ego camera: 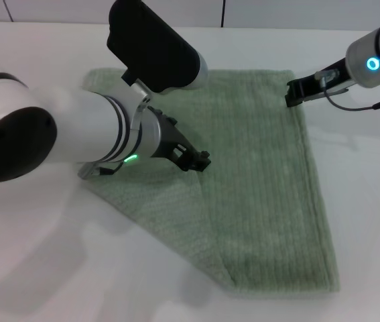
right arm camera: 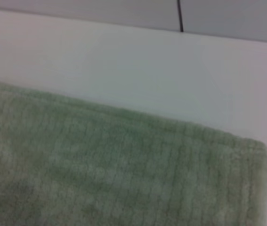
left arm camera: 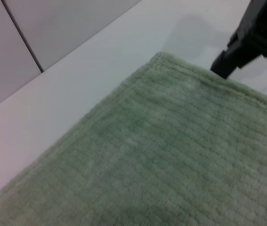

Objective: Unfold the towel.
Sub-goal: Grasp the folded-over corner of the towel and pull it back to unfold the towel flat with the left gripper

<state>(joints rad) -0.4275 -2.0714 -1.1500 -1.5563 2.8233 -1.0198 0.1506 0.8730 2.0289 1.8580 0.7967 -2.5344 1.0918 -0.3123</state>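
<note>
From the head camera, no writing or brand mark can be read on anything. The towel (ego camera: 257, 181) lies flat on the white table (ego camera: 370, 221), a sage-green cloth with fine ribbed lines. It is still partly folded: a diagonal fold edge runs from its left side down toward the near edge, leaving a triangular flap on the left and a long straight hem on the right. The left gripper (ego camera: 196, 159) hangs over the middle of the towel, its black fingertips close together with only a narrow gap and no cloth seen between them; whether they touch the fabric I cannot tell. The thick white left arm (ego camera: 35, 134) and a black housing cover the towel's far left part. The right gripper (ego camera: 295, 92) sits at the towel's far right corner, its dark tip at the hem; it is shut, but I cannot tell whether it holds cloth. A blue light ring glows on the right arm (ego camera: 374, 64), a green one on the left wrist.

The left wrist camera shows the towel (left arm camera: 171, 155) filling the lower part, ribs and rounded hem clear, with its corner against the white table (left arm camera: 100, 61). The right gripper (left arm camera: 246, 44) appears there as a dark shape at that hem. A grey panelled wall (left arm camera: 39, 23) stands beyond.

The right wrist camera shows only the towel's corner (right arm camera: 124, 169), plush and ribbed, on the table (right arm camera: 124, 61).
</note>
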